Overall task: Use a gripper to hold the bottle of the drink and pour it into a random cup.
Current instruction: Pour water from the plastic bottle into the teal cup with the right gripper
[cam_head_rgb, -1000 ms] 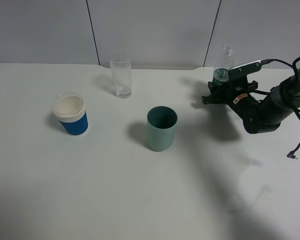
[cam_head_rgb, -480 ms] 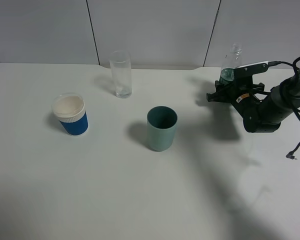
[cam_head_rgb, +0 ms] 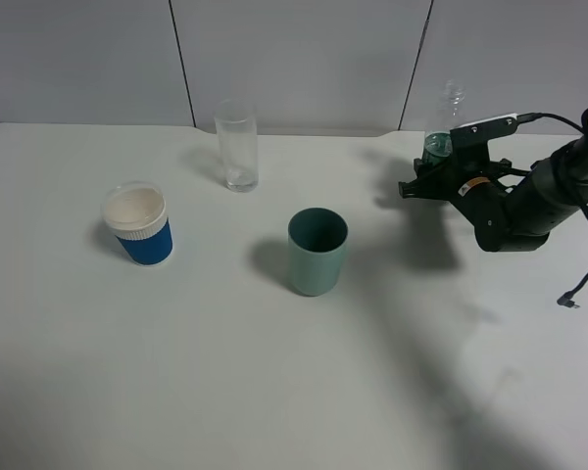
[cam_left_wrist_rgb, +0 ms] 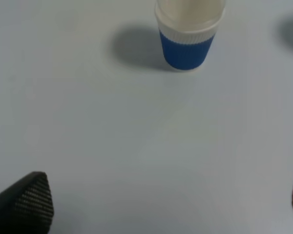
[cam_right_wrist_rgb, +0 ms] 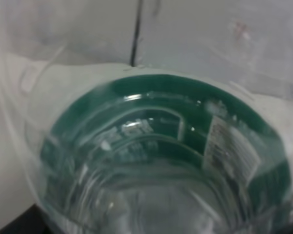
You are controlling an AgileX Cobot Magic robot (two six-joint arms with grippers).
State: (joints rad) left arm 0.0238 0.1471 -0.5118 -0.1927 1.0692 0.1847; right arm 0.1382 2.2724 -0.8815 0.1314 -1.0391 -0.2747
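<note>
- A white table stands before grey wall panels.
- The right gripper is clamped on the bottle of the drink, which is roughly upright with its neck uppermost, at the table's far right.
- The left gripper has its jaws spread wide, facing the blue paper cup.
- The cup stands mid-table, well apart from the bottle.
- A clear glass stands farther back.

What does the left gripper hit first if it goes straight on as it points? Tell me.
Probably the blue paper cup, roughly ahead of the open left gripper; it may touch the table first, since depth is unclear.
</note>
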